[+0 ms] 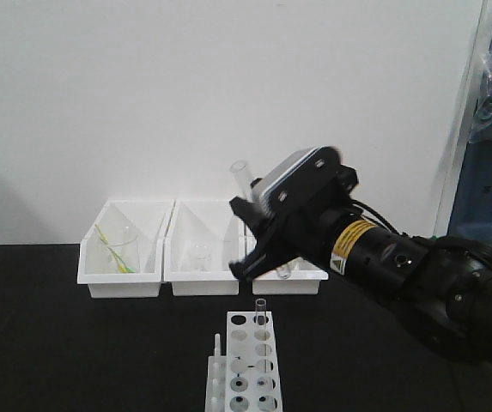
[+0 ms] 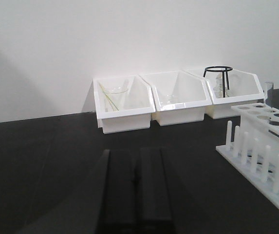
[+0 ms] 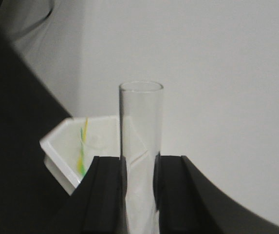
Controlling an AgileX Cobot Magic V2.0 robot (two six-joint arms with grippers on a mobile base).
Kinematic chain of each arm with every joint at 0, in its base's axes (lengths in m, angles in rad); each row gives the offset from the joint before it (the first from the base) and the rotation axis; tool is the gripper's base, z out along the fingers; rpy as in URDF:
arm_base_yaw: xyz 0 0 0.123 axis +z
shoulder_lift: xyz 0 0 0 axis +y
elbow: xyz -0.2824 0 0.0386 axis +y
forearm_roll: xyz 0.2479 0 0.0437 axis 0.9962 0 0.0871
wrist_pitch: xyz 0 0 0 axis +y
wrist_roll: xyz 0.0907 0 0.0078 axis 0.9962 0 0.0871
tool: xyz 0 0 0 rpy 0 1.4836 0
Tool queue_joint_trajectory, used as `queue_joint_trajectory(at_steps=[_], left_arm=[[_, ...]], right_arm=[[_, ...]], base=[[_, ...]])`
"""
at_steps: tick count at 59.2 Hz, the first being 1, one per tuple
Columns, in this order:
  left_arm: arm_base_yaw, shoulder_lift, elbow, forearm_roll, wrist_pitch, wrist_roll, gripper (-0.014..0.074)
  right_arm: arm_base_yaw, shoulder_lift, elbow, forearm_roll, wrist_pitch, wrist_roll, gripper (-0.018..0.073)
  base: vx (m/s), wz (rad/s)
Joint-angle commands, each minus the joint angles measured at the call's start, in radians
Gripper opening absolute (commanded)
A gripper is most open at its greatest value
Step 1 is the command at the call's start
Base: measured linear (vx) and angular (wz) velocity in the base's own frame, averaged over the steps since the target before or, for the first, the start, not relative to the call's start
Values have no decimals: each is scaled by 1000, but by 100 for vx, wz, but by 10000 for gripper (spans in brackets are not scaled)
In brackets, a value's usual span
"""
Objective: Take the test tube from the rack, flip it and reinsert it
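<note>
Low on the left, the left pincer (image 2: 135, 195) hangs just over the dark tabletop (image 2: 42, 161), its fingers pressed together on nothing; it is best left out of the way. To its right stands the rack (image 1: 244, 365), with a second tube (image 1: 261, 313) upright near its far end. Above and behind the rack, the right pincer (image 1: 258, 236) pinches the test tube (image 1: 240, 171), which is tilted with its open rim uppermost.

The flip looks all but made. I judge the wrist needs only a small turn up high, well apart from the standing tube. The glass then wants to be brought plumb over a free hole and lowered straight, gripped firmly, since smooth glass could slip.

The held tube's closed end sticks out below the fingers. The rack's near rows are cropped by the front view's lower edge. Which hole the tube belongs to I cannot tell.
</note>
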Motion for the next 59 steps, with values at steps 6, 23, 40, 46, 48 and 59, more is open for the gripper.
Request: queue_joint_trajectory(at_steps=[6, 23, 40, 46, 48, 59], left_arm=[[0, -8, -6, 0, -81, -2, -6], [0, -8, -6, 0, -81, -2, -6], [0, -8, -6, 0, -81, -2, -6], [0, -8, -6, 0, -81, -2, -6], [0, -8, -6, 0, -81, -2, -6], [0, -8, -6, 0, -81, -2, -6]], right_arm=[[-4, -41, -35, 310, -93, 117, -11], [-4, 5, 190, 283, -437, 88, -11], [-4, 90, 273, 149, -651, 90, -11], [-4, 100, 273, 125, -648, 90, -11], [-4, 103, 273, 122, -647, 90, -11], [-4, 135, 273, 102, -649, 90, -11]], base=[[0, 0], [0, 0], [0, 0], [0, 0], [0, 0], [0, 0]])
